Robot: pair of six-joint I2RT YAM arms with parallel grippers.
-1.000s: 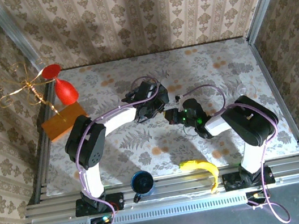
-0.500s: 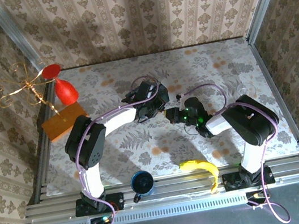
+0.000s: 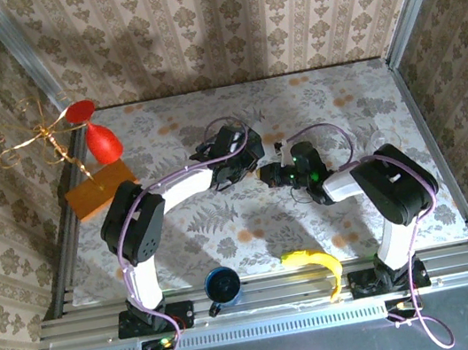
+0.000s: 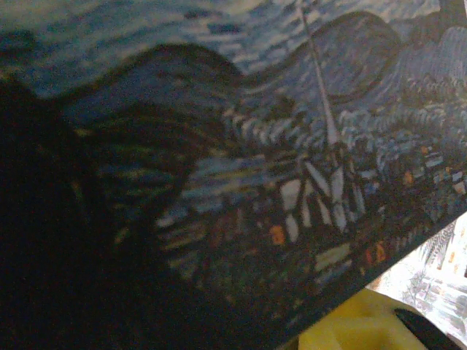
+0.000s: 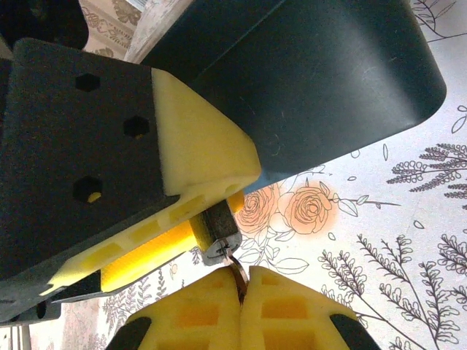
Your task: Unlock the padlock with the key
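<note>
Vs. a sec ago, we see the right gripper farther up the table, nearer the left gripper. Its tips pinch the key, which meets the padlock from below. The padlock, which the left gripper clamps, sits by the blue tin. Banana & mug lie near the front edge.

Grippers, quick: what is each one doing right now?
Left gripper: closed on the padlock.
Right gripper: closed on the key.
</note>
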